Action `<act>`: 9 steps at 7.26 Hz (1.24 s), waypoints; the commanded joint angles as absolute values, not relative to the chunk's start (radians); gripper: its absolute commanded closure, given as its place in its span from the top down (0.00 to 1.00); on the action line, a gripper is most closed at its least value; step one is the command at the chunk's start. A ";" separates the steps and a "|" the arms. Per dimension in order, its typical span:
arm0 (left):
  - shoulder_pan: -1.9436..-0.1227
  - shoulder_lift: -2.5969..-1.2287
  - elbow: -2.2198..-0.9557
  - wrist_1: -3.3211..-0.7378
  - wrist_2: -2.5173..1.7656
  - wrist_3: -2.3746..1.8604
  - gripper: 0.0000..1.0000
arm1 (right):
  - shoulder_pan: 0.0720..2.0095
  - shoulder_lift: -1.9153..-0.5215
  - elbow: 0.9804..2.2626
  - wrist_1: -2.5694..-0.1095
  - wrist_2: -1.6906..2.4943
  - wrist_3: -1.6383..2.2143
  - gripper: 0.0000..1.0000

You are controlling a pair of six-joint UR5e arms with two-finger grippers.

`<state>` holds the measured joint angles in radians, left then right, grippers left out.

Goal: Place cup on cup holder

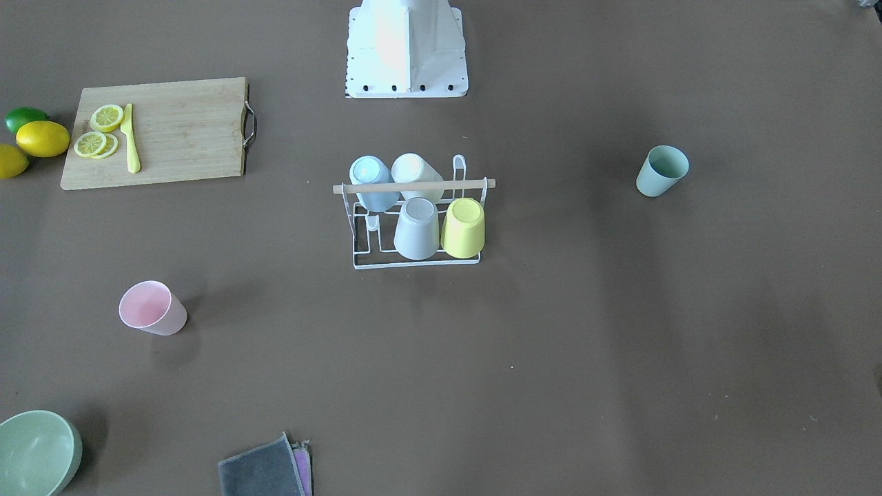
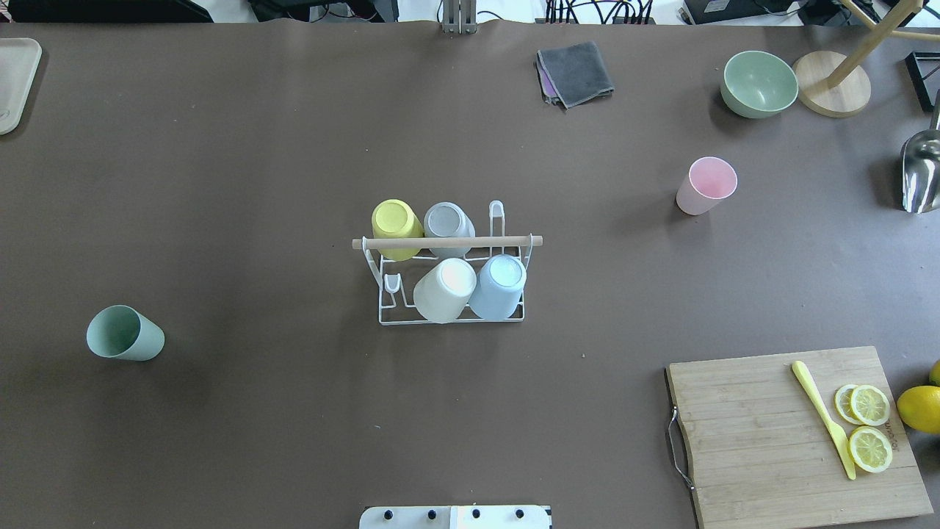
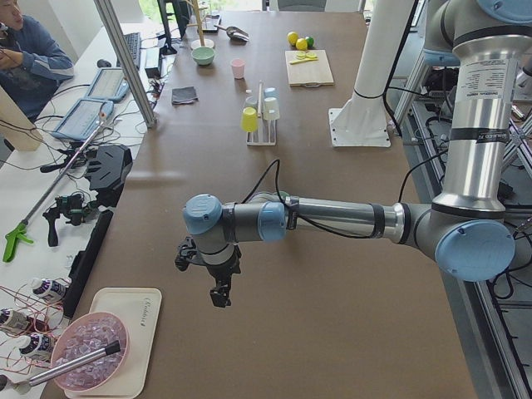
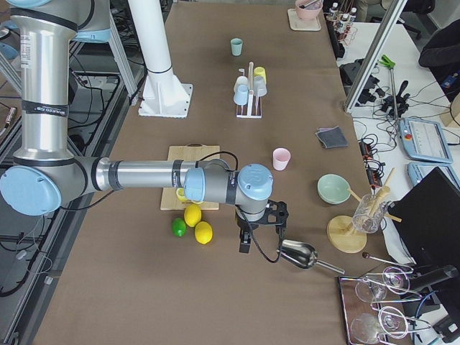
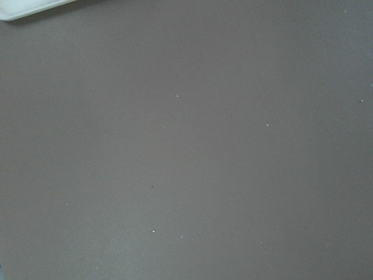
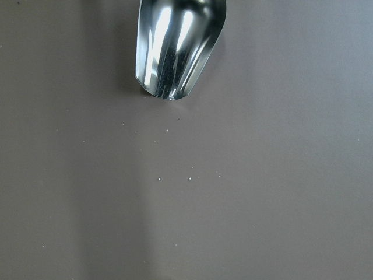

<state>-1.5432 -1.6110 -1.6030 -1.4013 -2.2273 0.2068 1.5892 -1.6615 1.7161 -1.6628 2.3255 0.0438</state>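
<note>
The cup holder point(image 2: 448, 241) is a white wire rack with a wooden rod point(image 1: 455, 183) at the table's middle. It holds a yellow, a grey, a white and a light blue cup upside down. A pink cup point(image 2: 706, 185) point(image 1: 151, 308) stands loose on the robot's right. A grey-green cup point(image 2: 125, 333) point(image 1: 662, 170) stands loose on its left. My left gripper point(image 3: 218, 295) hangs over the table's left end, far from the cups. My right gripper point(image 4: 244, 246) hangs at the right end beside a metal scoop point(image 4: 298, 254). Both are open.
A cutting board point(image 2: 793, 433) with lemon slices and a yellow knife lies at the near right, with lemons and a lime point(image 4: 188, 223) beside it. A green bowl point(image 2: 758, 83), a grey cloth point(image 2: 575, 72) and a wooden stand point(image 2: 833, 92) lie far right. A white tray point(image 3: 125, 332) is at the left end.
</note>
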 commanded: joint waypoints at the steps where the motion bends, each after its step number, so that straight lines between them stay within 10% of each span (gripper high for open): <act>1: -1.537 -1.672 -1.612 -1.254 -2.227 0.207 0.99 | 1.589 -1.661 1.715 -1.663 2.326 0.046 1.00; 9: -1.413 -1.894 -1.590 -0.781 -2.180 0.460 0.99 | 1.595 -1.641 1.755 -1.664 2.306 0.049 1.00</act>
<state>-1.4063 -1.8660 -1.5898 -0.8417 -2.1954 0.4403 1.5945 -1.6521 1.7254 -1.6631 2.3184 0.0458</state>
